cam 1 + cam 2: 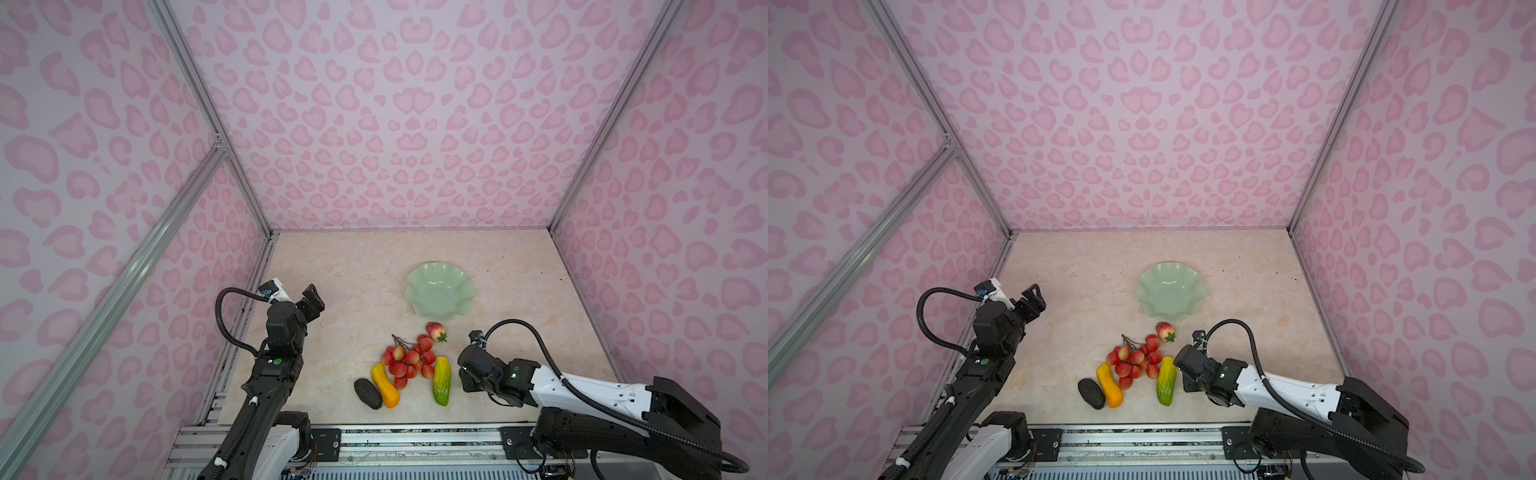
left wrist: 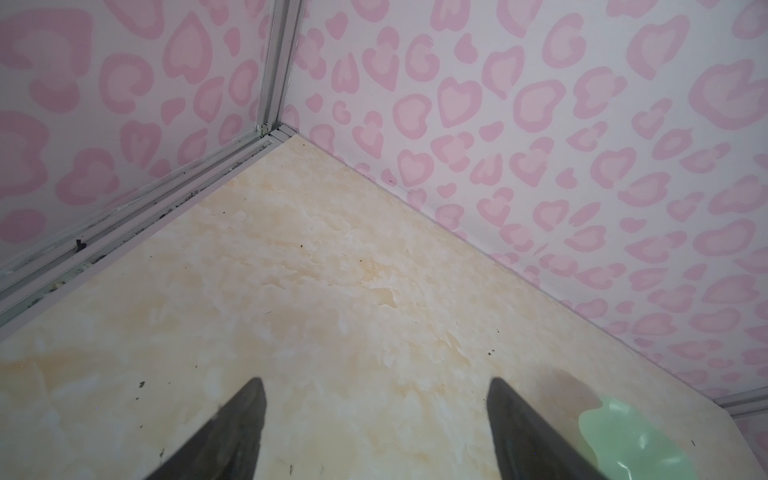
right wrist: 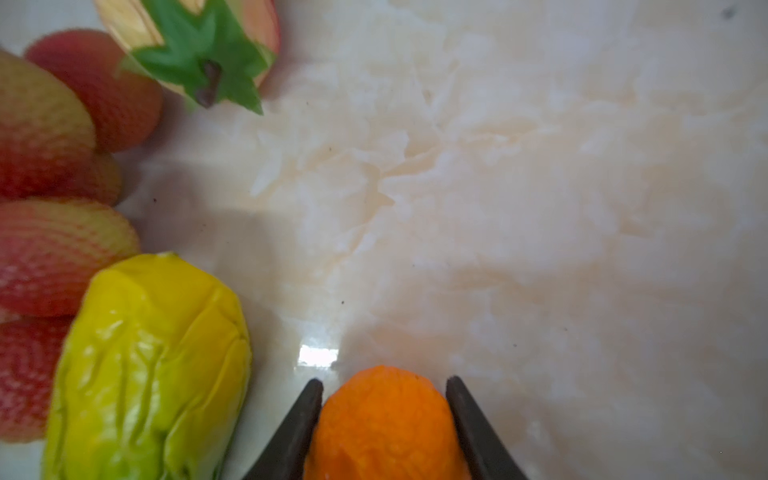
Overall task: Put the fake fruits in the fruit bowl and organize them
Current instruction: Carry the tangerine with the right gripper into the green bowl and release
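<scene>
The fruit bowl (image 1: 415, 279) is empty; the right fingers (image 3: 299, 428) seem closed on the small orange (image 3: 382, 419). The green-yellow oblong (image 3: 149, 365), berry cluster (image 1: 409, 359) and strawberry (image 1: 435, 331) lie just beside them on the table (image 1: 332, 270), the yellow-orange oblong (image 1: 385, 385) and avocado (image 1: 368, 394) beyond. The left fingers (image 2: 232, 432) hang spread and empty, the bowl's rim near one, bare table ahead.

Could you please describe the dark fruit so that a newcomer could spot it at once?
Start at the pale green bowl on the marble table; the fruits lie in a cluster between it and the near edge. At the cluster's left end, beside the yellow-orange fruit, lies the dark fruit: the only blackish, rough-skinned oval.
</scene>
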Robot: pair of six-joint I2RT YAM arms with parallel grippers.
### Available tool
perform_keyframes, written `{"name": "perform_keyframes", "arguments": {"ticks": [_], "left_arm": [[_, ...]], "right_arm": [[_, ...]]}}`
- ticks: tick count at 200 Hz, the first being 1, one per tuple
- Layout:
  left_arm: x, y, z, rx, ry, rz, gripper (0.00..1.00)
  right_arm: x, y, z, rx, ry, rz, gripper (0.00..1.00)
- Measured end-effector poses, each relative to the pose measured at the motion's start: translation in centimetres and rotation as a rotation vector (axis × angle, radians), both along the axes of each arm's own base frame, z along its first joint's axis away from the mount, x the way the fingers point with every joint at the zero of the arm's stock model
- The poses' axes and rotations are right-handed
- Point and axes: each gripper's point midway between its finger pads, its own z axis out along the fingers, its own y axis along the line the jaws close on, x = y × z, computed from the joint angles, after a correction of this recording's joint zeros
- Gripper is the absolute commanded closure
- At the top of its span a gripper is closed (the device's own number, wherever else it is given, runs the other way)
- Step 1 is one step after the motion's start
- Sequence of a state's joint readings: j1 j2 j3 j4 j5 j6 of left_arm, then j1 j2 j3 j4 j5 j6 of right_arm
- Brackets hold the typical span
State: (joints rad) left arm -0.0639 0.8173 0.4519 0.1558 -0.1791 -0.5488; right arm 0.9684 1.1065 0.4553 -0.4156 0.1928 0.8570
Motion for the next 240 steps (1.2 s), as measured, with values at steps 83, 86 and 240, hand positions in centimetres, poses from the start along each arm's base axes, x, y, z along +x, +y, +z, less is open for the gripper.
{"name": "perform_keyframes", "arguments": {"ticks": [83,86,240], "left_arm": [[-1.1,-1.2,-0.5,-0.054,0.012,-0.062,0.17],[-1.1,-1.3,-0.5,-0.056,0.014,-0.066,0.18],[-2.4,-5.6,0.0,-0.148,0.065,-0.253,0.24]], "right_arm": [[11.6,-0.9,12.0,-0.032,-0.332,-0.106,0.59],[12.3,-0.7,12.2,-0.036,-0.341,-0.104,0.59],[28.3,5.9,-0.5,-0.164,-0.152,0.059,0.48]]}}
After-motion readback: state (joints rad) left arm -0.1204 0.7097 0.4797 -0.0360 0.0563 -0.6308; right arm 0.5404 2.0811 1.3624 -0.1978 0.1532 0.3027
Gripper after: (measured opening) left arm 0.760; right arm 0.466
